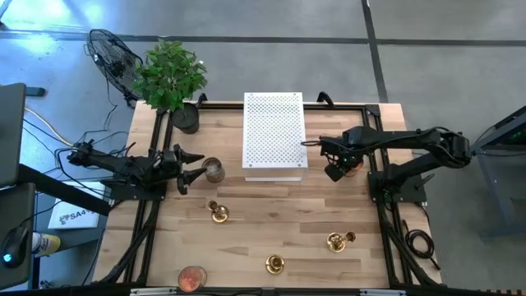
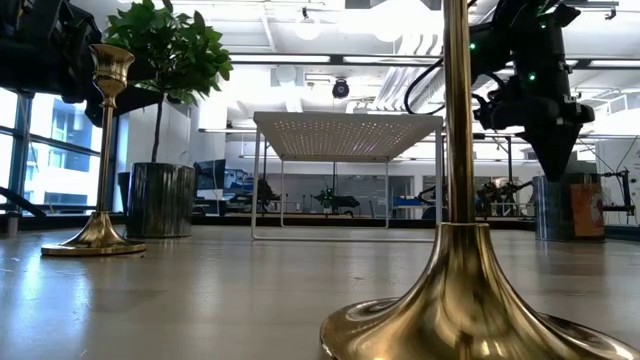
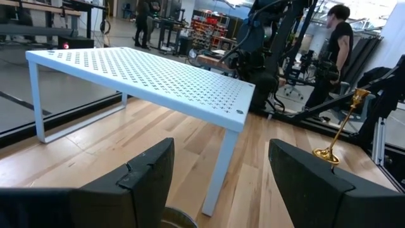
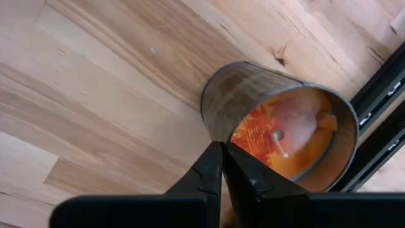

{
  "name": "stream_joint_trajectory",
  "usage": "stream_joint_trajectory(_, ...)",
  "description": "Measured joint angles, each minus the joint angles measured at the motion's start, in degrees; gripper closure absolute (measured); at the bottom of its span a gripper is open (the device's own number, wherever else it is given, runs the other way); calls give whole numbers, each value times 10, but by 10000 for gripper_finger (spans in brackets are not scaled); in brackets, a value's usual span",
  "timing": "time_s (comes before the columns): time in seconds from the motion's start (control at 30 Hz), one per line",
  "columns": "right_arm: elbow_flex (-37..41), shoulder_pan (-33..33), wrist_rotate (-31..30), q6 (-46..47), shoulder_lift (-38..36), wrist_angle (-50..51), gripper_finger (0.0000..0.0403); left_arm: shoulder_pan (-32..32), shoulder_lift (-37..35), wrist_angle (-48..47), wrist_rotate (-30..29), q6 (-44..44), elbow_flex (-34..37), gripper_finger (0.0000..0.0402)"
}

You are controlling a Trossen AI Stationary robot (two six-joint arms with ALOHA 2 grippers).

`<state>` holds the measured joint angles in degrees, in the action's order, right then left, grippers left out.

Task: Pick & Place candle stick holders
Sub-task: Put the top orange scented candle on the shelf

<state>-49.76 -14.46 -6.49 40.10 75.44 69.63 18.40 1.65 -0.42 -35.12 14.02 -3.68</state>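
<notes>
- Three brass candle stick holders stand upright on the wooden table [image 1: 271, 205], all in the front half, none of them touched.
- One candle stick holder [image 1: 218, 212] stands left of centre, another [image 1: 274, 263] near the front edge in the middle, and the third [image 1: 335, 241] to the right.
- The right gripper [image 1: 334, 171] hangs just beside the right side of the white perforated shelf [image 1: 274, 131], its jaws brought together.
- Its own camera looks straight down into a metal candle tin [image 4: 278, 130] with orange wax and a wick; the tips show at the tin's near rim, and I cannot tell whether they touch it, or whether the jaws shut to grip or to stay slim while the arm moves.
- The left gripper [image 1: 187, 164] points toward the shelf, jaws spread wide and empty, with a second tin [image 1: 214, 170] just in front of them.
- From that wrist, the shelf's white legs and perforated top fill the view, with a far holder [image 3: 342, 130] beyond.
- A potted plant [image 1: 170, 78] sits at the back left corner, clear of the work, and a red-topped candle [image 1: 192, 278] lies at the front edge.
- A person stands in the room beyond the table, seen past the shelf.
- By my reading, no holder has been picked yet; all three wait well apart from both grippers.
</notes>
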Motion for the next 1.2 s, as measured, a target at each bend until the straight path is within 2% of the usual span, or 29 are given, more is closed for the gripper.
stream_joint_trajectory(0.33,0,22,-26,-1,0,19,401,0,0,-2,23,0,0,149)
stream_joint_trajectory(0.6,-31,54,-40,29,-2,97,402,0,0,-2,23,0,0,149)
stream_joint_trajectory(0.9,-186,98,-67,48,-2,164,402,0,0,-2,22,0,0,149)
stream_joint_trajectory(1.1,-304,99,-112,46,-2,204,403,0,0,-2,22,-2,0,149)
stream_joint_trajectory(1.2,-354,87,-129,17,-2,205,403,0,0,-2,22,-2,0,149)
